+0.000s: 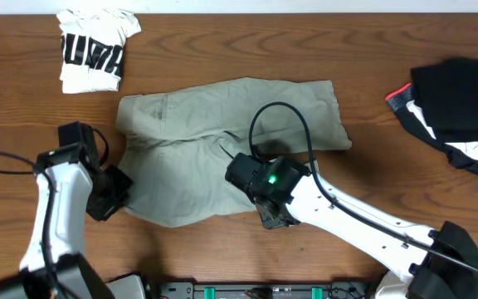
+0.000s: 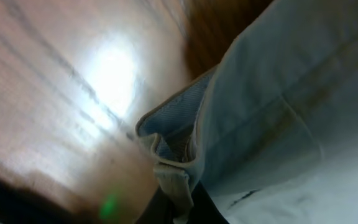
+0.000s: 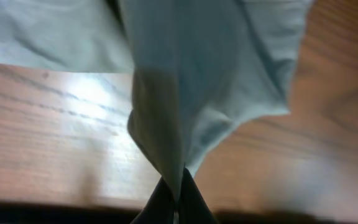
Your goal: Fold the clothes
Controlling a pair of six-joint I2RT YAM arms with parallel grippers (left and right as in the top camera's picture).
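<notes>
The clothes (image 1: 222,141), a pale khaki pair of shorts, lie spread across the middle of the wooden table. My left gripper (image 1: 116,189) is at the front left corner of the shorts, shut on the hem (image 2: 174,180), which bunches up between its dark fingers. My right gripper (image 1: 270,214) is at the front right edge of the shorts, shut on a pinched fold of the fabric (image 3: 173,155) that rises from its fingertips above the table.
A folded white tee with black print (image 1: 94,50) lies at the back left. A dark heap of clothing (image 1: 459,112) sits at the right edge. Bare wood (image 1: 222,41) runs along the back.
</notes>
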